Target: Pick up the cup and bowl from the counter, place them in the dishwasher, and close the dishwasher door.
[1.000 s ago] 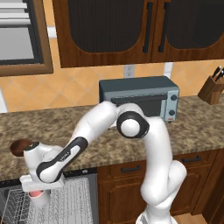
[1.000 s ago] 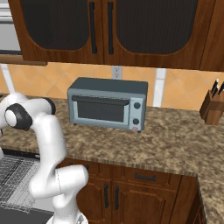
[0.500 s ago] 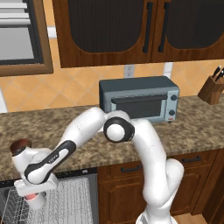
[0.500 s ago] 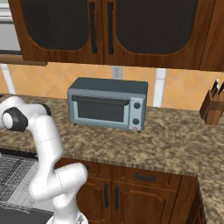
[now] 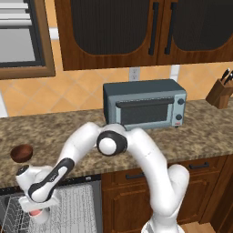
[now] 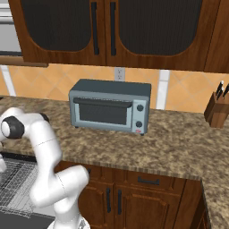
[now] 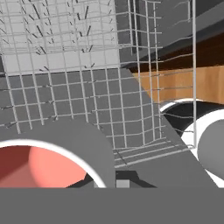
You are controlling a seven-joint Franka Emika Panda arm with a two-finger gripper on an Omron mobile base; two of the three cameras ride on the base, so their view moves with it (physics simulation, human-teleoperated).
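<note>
Dishwasher [image 5: 68, 205] stands open under the counter [image 5: 200, 132], at the left; white wire rack [image 7: 87, 87] visible inside. The cup [image 7: 48, 164] (white outside, pink-red inside) is clamped in the gripper [image 5: 38, 214], which hangs low over the rack at the dishwasher's near left. In the hand view the cup's rim fills the lower left, with rack grid and tines behind it. Whether the cup touches the rack: cannot tell.

The bowl [image 5: 22, 153], dark brown, sits on the counter at the far left, above the dishwasher and apart from the arm.

Counter is speckled brown granite. A grey-blue toaster oven [image 5: 144, 104] stands near the middle against the tan tiled wall; a knife block [image 5: 220, 91] at the right end. Dark wood cabinets [image 6: 112, 27] hang above, drawers and doors below the counter.
</note>
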